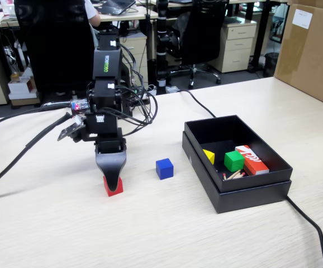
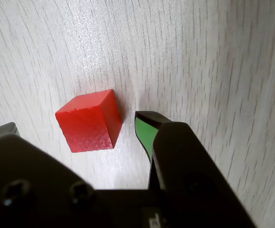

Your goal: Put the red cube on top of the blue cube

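While the hand (image 1: 112, 181) stands lowered at lower left of the fixed view, its jaws are apart around the red cube (image 2: 90, 120), unclamped. Blue cube (image 1: 164, 168) sits near centre on the desk (image 1: 167, 229).

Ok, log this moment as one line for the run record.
phase: reaching | gripper: open, straddling red cube on table | blue cube: untouched, apart | stacked: no
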